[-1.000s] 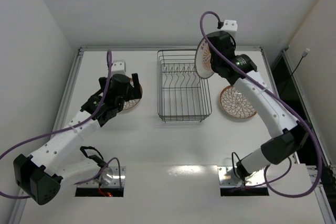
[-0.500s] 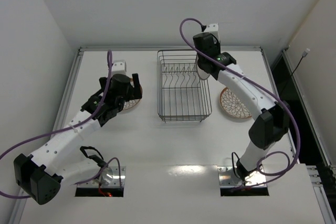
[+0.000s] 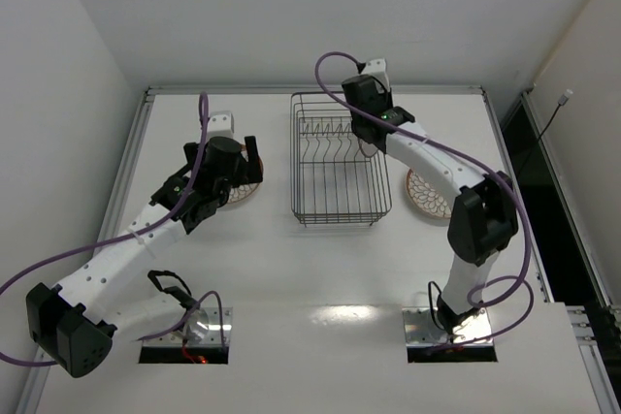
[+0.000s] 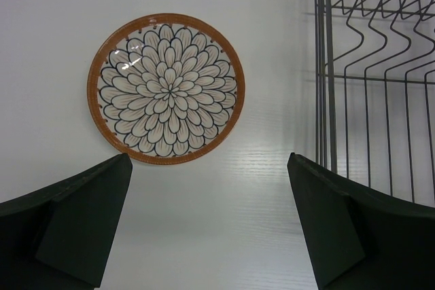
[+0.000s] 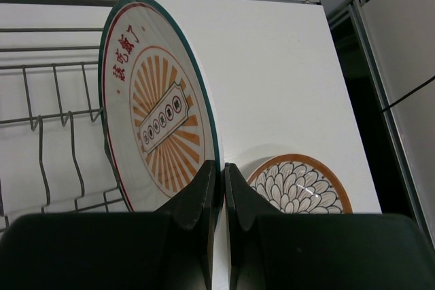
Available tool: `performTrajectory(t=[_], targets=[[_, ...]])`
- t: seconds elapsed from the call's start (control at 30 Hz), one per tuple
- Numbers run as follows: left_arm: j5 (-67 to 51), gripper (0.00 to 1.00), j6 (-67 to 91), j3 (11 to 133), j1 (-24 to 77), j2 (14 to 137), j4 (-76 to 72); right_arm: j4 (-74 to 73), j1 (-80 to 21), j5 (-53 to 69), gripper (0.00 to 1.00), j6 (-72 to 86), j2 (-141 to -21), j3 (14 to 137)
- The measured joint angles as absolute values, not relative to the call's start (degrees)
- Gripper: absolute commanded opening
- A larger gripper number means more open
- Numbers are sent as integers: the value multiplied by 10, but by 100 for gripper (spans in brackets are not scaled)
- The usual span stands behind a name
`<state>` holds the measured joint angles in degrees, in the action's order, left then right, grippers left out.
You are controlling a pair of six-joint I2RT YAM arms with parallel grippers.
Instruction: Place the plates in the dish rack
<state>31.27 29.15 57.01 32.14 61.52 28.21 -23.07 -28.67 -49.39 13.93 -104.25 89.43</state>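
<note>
Your right gripper (image 5: 219, 168) pinches the sunburst plate (image 5: 160, 120) upright by its rim, at the right side of the rack (image 3: 294, 157). Your left gripper (image 4: 208, 161) gapes empty over a petal plate (image 4: 166, 88).

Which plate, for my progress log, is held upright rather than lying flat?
The white round plate with the orange sunburst centre, gripped by the right arm's jaws; both brown-rimmed petal-patterned plates lie flat.

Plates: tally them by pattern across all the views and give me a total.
Orange sunburst plate: 1, pinched on edge in the right claw at the dish rack.
Brown-rimmed petal plates: 2, the left plate and the right plate, lying flat either side of the rack.
Total: 3.
</note>
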Motion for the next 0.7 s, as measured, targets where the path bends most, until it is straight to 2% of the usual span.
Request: performTrajectory(t=[0.23,0.3,0.63,0.7], targets=[[309,100,291,570,321,615,282,-195,-296,-510,0,142,-1043,873],[309,100,291,570,321,615,282,-191,-301,-514,8,142,-1044,870],[309,100,291,570,321,615,282,-215,-363,-551,9,155,-1092,869],[309,100,291,570,321,615,282,-230,-373,-562,16,169,-1105,871]])
